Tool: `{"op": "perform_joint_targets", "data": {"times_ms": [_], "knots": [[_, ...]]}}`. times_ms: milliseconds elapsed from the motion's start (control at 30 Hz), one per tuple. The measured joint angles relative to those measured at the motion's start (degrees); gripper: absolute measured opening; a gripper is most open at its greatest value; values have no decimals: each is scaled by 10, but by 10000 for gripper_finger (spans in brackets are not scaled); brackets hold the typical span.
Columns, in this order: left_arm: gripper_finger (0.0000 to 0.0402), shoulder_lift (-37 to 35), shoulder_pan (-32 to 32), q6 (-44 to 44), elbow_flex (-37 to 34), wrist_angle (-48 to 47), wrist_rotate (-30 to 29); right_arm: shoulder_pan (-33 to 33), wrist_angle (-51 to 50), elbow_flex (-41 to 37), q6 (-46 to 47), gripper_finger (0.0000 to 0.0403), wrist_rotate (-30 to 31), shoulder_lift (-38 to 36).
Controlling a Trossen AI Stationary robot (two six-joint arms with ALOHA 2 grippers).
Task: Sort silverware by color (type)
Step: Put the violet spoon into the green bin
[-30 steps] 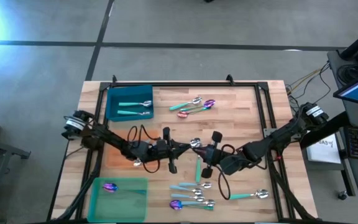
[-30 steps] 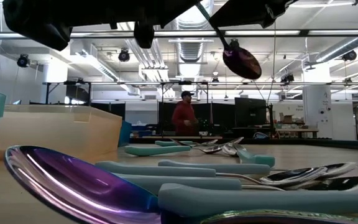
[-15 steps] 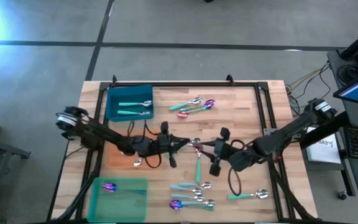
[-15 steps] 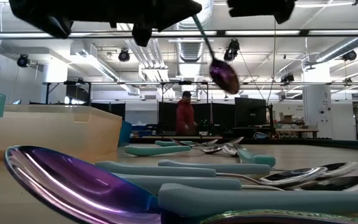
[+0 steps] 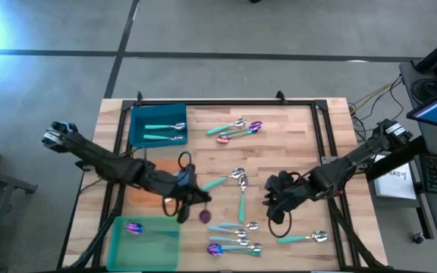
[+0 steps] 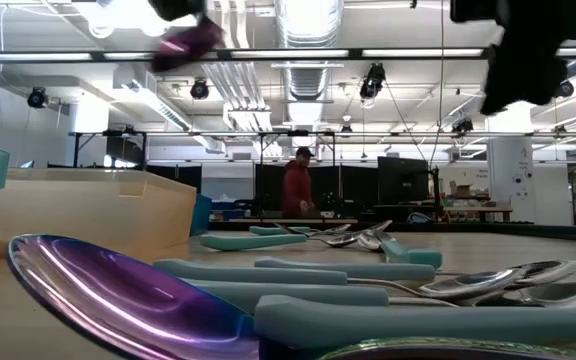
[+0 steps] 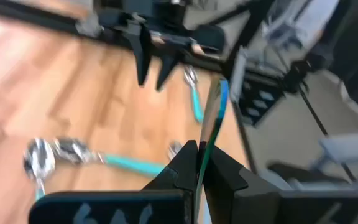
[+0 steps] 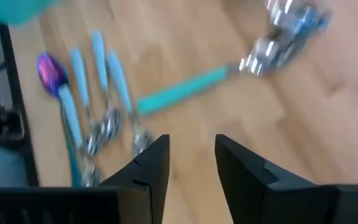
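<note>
Pinching the thin handle of a purple-headed spoon with the left gripper, fingers pressed fully together on it, over the table a little left of centre. Letting the handle run straight out from between the fingertips, the iridescent head hanging past them, seemingly clear of the wood, though hard judging its height through the blur. Hovering just beside the orange bin and near the green bin in the near-left corner, itself bearing a second purple spoon.

Keeping the right gripper right of centre, fingers standing apart and holding nothing, framing only bare wood in the gap. Pointing toward a teal-handled spoon lying at mid-table, just beside but not touching.

Leaving the rest of the silverware scattered:
- a cluster of pale-blue and teal handles along the near edge;
- a lone teal spoon toward the near-right corner;
- a mixed bunch by the far edge;
- two teal spoons resting in the blue bin in the far-left corner.
</note>
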Motion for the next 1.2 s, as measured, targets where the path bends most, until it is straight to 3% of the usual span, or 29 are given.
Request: {"op": "perform_joint_targets", "data": {"times_ms": [233,367,600,900,1200], "knots": [[0,32,-74,-198,180,-438,8,0,-7,0,39,111,-97,51],[0,64,-104,-285,217,-581,77,0,-8,0,40,112,-120,79],[0,87,-136,-290,183,-600,204,0,-14,0,34,107,-163,103],[4,89,-137,-280,116,-543,237,-9,35,0,76,124,-93,106],[64,89,-137,-244,114,-543,228,-23,102,-1,135,160,-27,167]]}}
